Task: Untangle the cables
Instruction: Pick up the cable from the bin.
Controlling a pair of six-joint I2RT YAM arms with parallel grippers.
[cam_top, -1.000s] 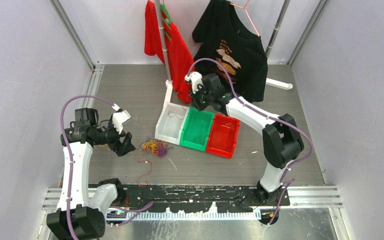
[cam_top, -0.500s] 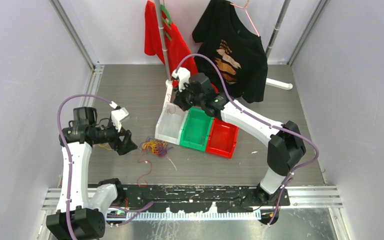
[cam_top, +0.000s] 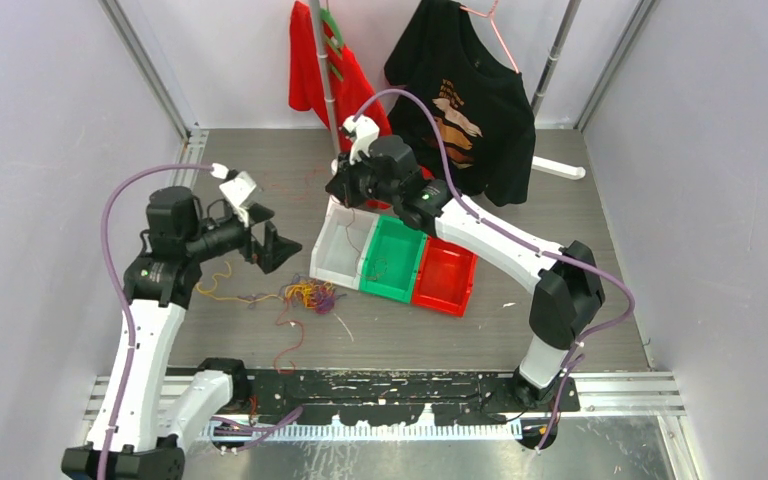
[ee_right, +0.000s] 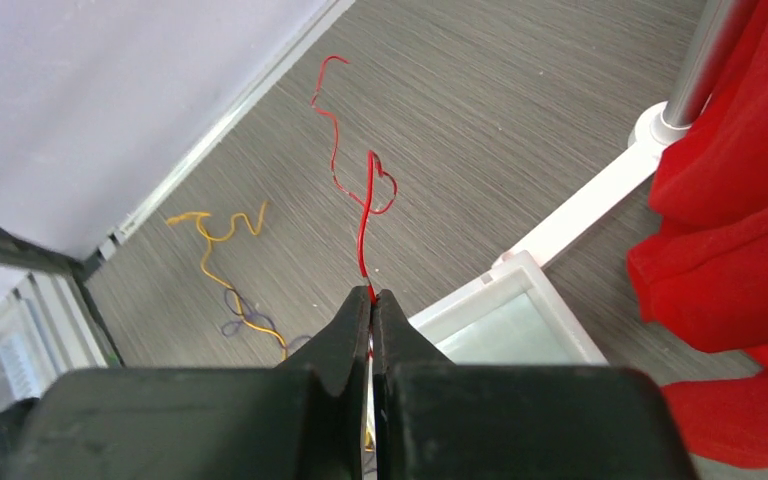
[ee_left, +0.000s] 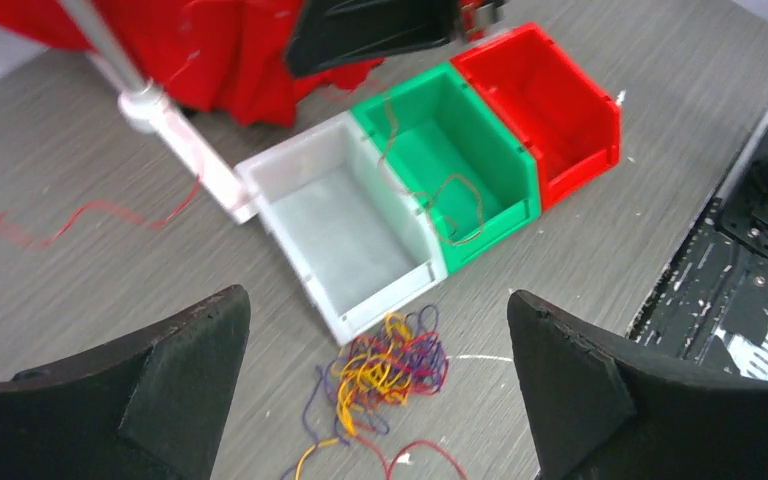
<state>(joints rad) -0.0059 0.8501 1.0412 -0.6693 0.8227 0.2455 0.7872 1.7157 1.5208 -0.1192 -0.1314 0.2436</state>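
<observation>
A robotics lab cell: white walls, aluminium framing, bolted arms.

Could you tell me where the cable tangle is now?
Top view: the cable tangle lies on the table left of centre, just near-side of the white bin.

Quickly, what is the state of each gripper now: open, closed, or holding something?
Left gripper: open, holding nothing.
Right gripper: closed on a red cable.
</observation>
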